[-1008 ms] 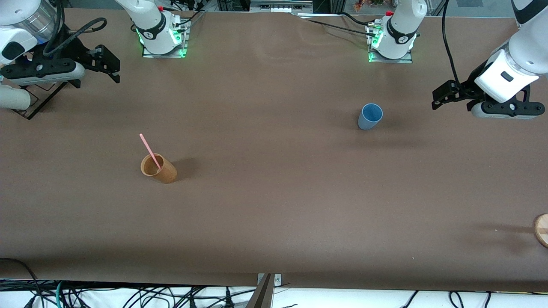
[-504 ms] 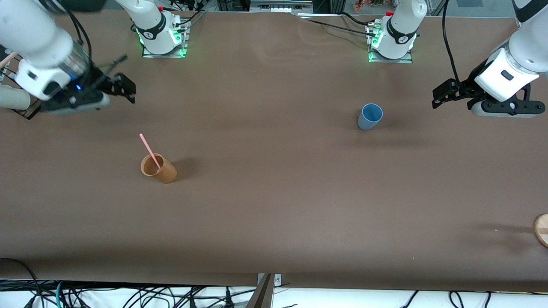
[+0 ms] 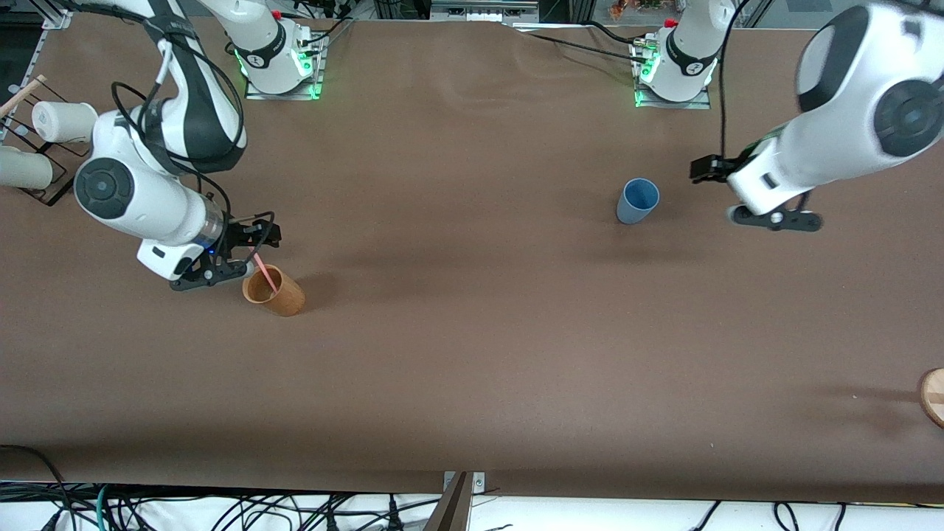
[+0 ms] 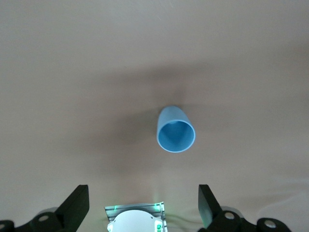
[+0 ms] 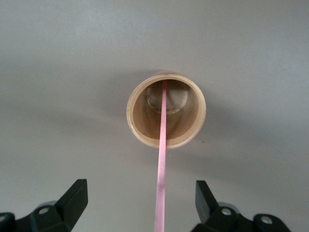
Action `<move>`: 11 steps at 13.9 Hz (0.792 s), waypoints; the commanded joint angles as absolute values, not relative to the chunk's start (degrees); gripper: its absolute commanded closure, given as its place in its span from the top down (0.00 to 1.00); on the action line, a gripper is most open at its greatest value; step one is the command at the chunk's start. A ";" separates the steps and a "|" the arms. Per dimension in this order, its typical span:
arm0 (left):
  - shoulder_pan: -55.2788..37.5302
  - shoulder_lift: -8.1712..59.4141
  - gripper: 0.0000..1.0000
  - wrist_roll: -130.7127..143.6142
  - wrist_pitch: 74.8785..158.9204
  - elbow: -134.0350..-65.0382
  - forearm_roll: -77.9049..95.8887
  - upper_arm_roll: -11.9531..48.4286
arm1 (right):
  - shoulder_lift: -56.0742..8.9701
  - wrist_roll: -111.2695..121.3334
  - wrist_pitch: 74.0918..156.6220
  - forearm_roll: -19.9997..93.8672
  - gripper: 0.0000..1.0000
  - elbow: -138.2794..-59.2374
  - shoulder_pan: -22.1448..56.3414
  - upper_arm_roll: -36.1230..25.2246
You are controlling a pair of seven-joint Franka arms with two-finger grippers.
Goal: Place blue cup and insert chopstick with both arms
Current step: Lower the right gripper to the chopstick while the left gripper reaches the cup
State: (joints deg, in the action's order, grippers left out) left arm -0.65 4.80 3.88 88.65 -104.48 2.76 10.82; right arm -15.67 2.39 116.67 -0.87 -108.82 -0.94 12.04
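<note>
The blue cup [image 3: 637, 200] stands upright toward the left arm's end of the table; it also shows in the left wrist view [image 4: 175, 130]. My left gripper [image 3: 709, 171] [image 4: 141, 205] is open and empty in the air beside the cup, apart from it. The pink chopstick [image 3: 264, 272] leans in the brown cup [image 3: 274, 290], and both show in the right wrist view, the chopstick [image 5: 161, 169] and the cup [image 5: 166, 110]. My right gripper [image 3: 256, 237] [image 5: 140, 203] is open over the chopstick's upper end, which runs between the fingers without touching them.
White cylinders [image 3: 65, 121] lie in a black wire rack [image 3: 55, 182] at the right arm's end. A round wooden piece [image 3: 934, 396] lies at the table edge at the left arm's end. The arm bases [image 3: 276, 59] [image 3: 675, 66] stand along the top.
My right gripper has swung from the rack down to the chopstick's top at the brown cup. My left gripper has moved from the table end toward the blue cup. Both cups are unmoved.
</note>
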 commanded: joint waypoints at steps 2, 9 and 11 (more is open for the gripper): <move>-0.44 0.80 0.99 -1.22 101.38 -119.32 -0.61 14.14 | -14.41 3.16 119.44 -1.41 0.68 -112.85 -1.41 12.39; -0.61 1.23 1.00 -8.17 127.50 -138.32 -4.56 16.35 | -15.64 4.48 119.01 -1.32 0.00 -112.33 -1.49 10.99; -0.62 2.71 0.98 -8.17 130.07 -139.22 -5.54 16.35 | -15.12 4.48 114.21 -1.14 0.00 -108.05 -1.41 10.90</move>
State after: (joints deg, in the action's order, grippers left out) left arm -0.75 3.67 -7.06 127.55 -137.12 -3.65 16.14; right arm -15.92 3.40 118.19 -0.94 -111.38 -1.10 10.69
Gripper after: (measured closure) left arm 0.000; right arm 0.916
